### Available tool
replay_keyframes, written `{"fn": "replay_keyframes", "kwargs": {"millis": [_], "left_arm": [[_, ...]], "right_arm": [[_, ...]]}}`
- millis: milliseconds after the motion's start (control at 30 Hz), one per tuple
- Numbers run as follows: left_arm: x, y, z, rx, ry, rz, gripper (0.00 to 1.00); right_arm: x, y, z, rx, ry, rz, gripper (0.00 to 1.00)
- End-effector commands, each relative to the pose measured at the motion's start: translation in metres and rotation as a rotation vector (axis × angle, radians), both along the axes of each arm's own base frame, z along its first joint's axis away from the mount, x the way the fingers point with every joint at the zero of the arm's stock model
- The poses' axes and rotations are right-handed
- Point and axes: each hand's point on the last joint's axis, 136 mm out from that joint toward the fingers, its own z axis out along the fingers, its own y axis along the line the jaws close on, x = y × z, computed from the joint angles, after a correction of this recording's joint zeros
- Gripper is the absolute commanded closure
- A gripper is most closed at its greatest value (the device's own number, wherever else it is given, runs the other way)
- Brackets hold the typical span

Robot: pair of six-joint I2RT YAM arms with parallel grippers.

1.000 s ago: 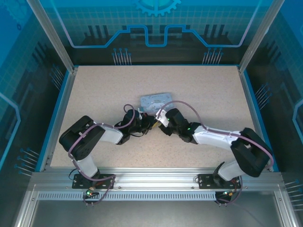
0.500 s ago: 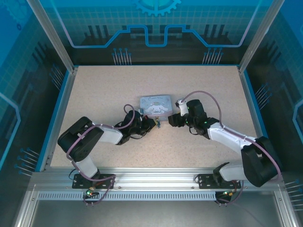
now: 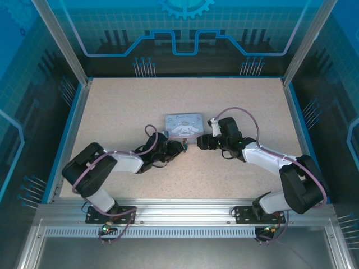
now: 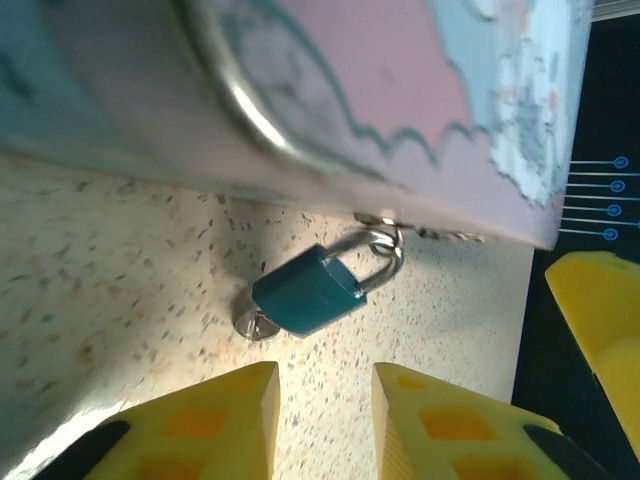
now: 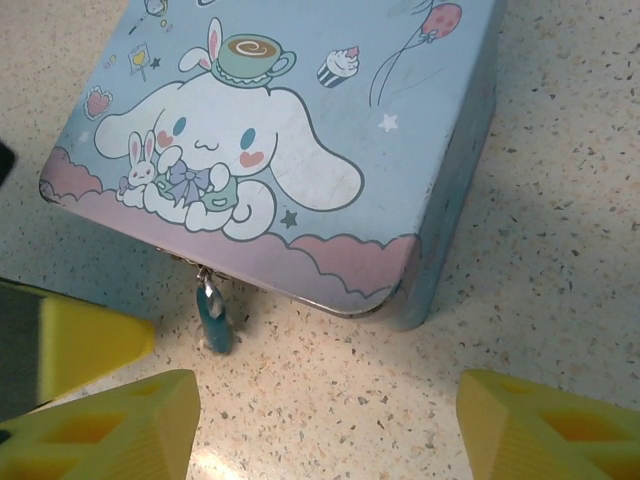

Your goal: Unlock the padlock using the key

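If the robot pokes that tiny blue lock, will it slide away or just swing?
Probably it would swing rather than slide off, since the padlock is hooked by its shackle to the clasp of the tin. It looks like solid metal, so it is likely stiff and a bit heavy for its size. Its smooth painted body may be slippery to pinch.

The tin (image 5: pixel 300 120) is showing a pale blue lid printed with a white long-eared cartoon dog, stars, balloons and a cupcake, with pink clouds running along its edge. The padlock (image 4: pixel 305 292) is showing a teal body and a silver shackle, and the key (image 4: pixel 256 324) is glinting silver. The tabletop (image 5: pixel 560 250) is showing beige with dark speckles. The left pincer (image 4: pixel 322 400) and right pincer (image 5: pixel 325 425) are showing yellow fingers (image 5: pixel 110 425).
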Motion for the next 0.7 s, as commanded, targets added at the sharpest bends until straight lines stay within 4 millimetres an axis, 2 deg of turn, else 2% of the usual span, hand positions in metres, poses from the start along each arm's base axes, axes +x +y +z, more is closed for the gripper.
{"fn": "replay_keyframes", "kwargs": {"millis": [0, 167, 300, 433, 667], "left_arm": [[-0.007, 0.016, 0.015, 0.092, -0.057, 0.002, 0.66], [-0.007, 0.041, 0.043, 0.165, -0.126, 0.049, 0.54], [-0.004, 0.055, 0.056, 0.184, -0.160, 0.062, 0.51], [-0.002, 0.045, 0.057, 0.175, -0.184, -0.008, 0.49], [-0.003, 0.013, 0.038, 0.137, -0.182, -0.146, 0.42]], "right_arm": [[0.005, -0.001, 0.007, 0.010, 0.004, -0.016, 0.30], [0.003, 0.001, 0.007, 0.016, 0.004, -0.006, 0.29], [0.003, 0.003, 0.006, 0.033, 0.012, -0.001, 0.28], [0.003, 0.007, 0.003, 0.057, 0.026, 0.004, 0.27], [0.002, 0.008, 0.002, 0.064, 0.029, 0.001, 0.26]]}}
